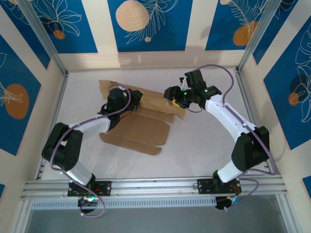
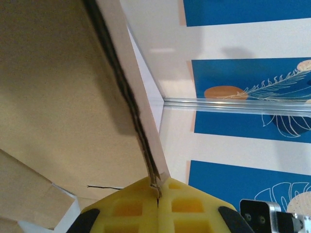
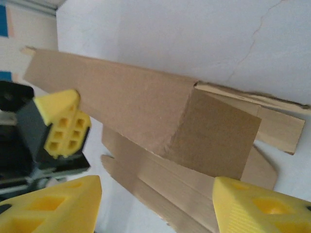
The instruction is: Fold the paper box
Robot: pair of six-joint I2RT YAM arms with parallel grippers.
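Left wrist: left gripper [image 2: 158, 188] pinches raised paper box [image 2: 58, 97] edge

Robot lab, enclosed test cell. Two white-and-black robot arms, left arm [image 1: 73, 145] and right arm [image 1: 233, 121], bolted to aluminium rail [image 1: 155, 184] at near edge of white table [image 1: 204, 145]. Aluminium posts [image 1: 43, 36] frame cell at corners. Walls [image 1: 146, 24] around table are printed backdrop panels: blue with leaf drawings and orange discs, set on cream. Purple cables [image 1: 232, 77] loop loose along arms. Green lights [image 1: 205, 89] glow on right arm's wrist. Brown paper box [image 1: 141, 131] lies on table, partly folded.
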